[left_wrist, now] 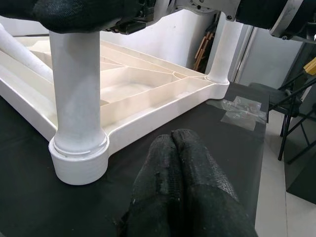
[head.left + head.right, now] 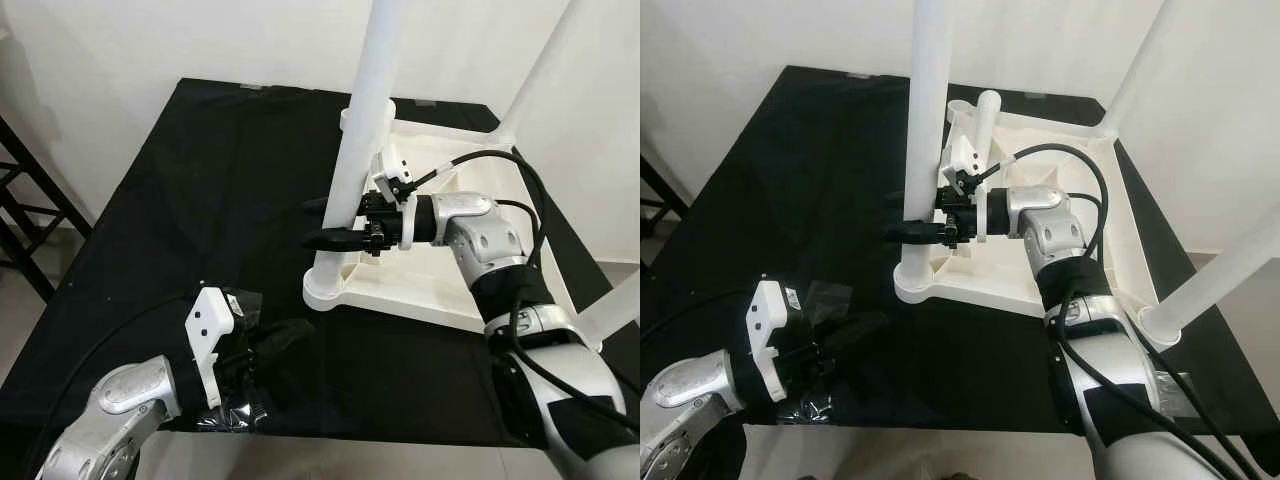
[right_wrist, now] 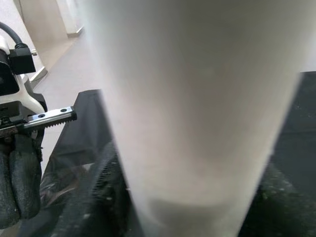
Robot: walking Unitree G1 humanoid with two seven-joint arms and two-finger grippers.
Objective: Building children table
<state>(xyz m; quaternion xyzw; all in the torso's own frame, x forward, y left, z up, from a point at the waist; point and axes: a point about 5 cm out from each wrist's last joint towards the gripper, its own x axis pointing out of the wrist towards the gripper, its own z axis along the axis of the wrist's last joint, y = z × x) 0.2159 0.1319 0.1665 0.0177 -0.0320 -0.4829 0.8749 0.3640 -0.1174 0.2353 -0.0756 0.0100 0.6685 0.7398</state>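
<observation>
Head stereo pair looking down, sharing upturned table (image 2: 440,290), wrist cameras close on its leg (image 1: 76,94)

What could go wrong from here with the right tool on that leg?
1. The right tool grips the white leg low, near its socket; the tall leg could tilt or bind if pushed sideways.
2. The upturned table top lies loose on the black cloth and may slide.
3. The left tool, shut, rests near a clear plastic bag and could snag it.
</observation>
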